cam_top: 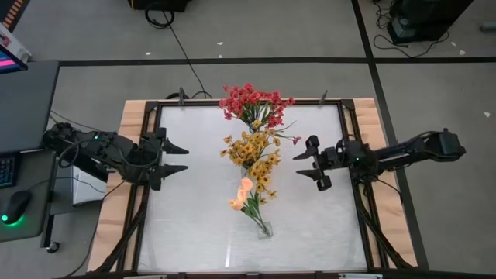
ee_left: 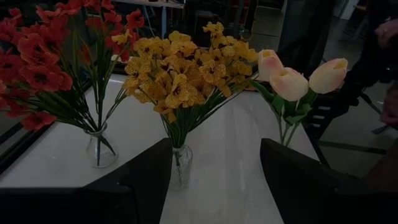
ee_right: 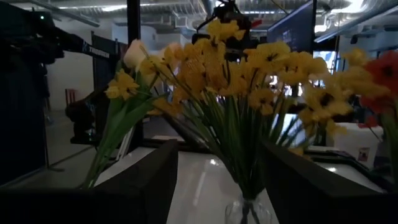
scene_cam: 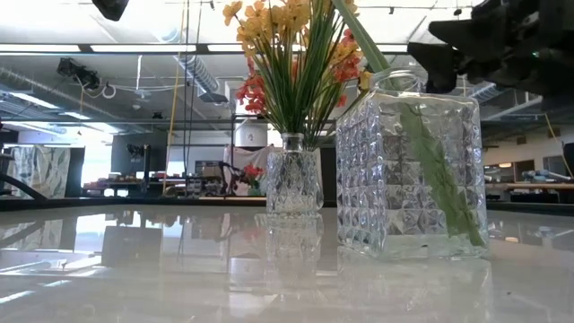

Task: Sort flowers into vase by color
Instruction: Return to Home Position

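I had the left gripper (cam_top: 186, 158) hovering over the left side of the table (cam_top: 194, 225), its fingers spread and holding nothing. The right gripper (cam_top: 296, 164) faced it from the right side, likewise spread and empty. Between them, three glass vases (scene_cam: 293, 184) stood in a row down the middle. The red flowers (cam_top: 256, 105) were by the far edge and the yellow flowers (cam_top: 254, 151) at the centre. The peach tulips (cam_top: 243, 194) leaned in a square faceted vase (scene_cam: 413, 170) nearest the front edge.
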